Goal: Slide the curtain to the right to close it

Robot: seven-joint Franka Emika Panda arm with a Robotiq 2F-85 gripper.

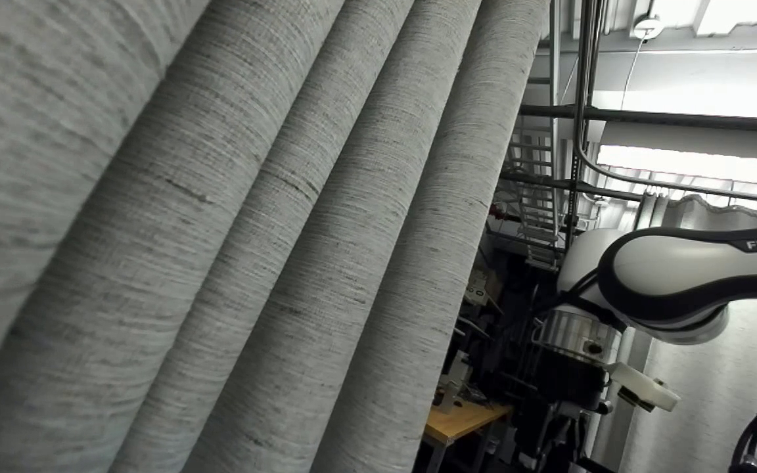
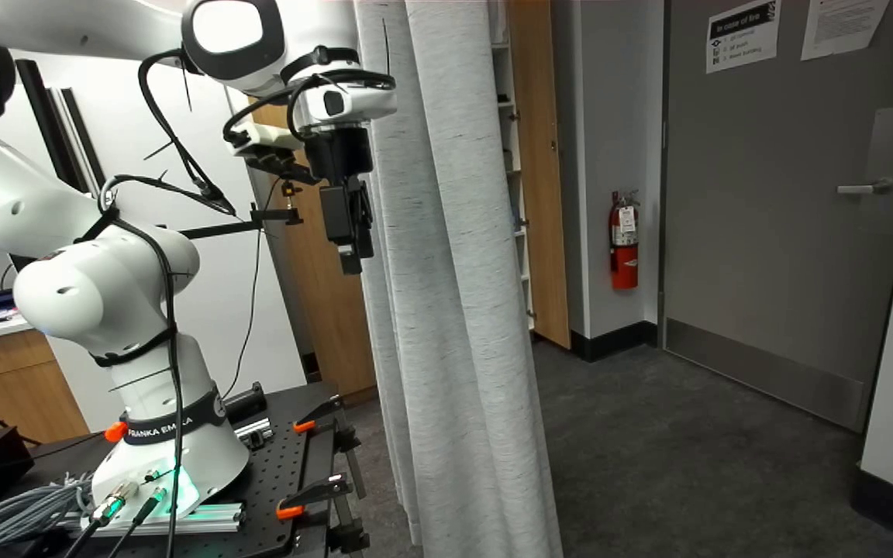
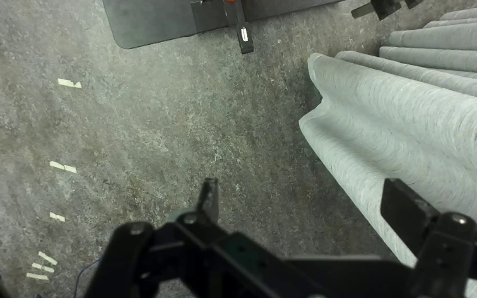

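The light grey curtain [image 1: 299,217] hangs in long vertical folds and fills the left of an exterior view. It also hangs just beyond the gripper in an exterior view [image 2: 458,256] and runs along the right side in the wrist view [image 3: 379,120]. My gripper [image 2: 355,263] points down beside the curtain. In the wrist view the gripper [image 3: 300,186] is open with its fingers wide apart. Bare floor and the curtain's near edge show between them, and the right finger overlaps the curtain. I cannot tell whether it touches the cloth. No cloth is gripped.
A curved ceiling rail [image 1: 621,176] carries a curtain stretch [image 1: 700,394] behind the arm. The robot's black base table [image 2: 284,457] has clamps [image 2: 318,492] on its edge. A wooden cabinet door [image 2: 539,178], fire extinguisher [image 2: 624,244] and grey door [image 2: 772,201] stand beyond the curtain.
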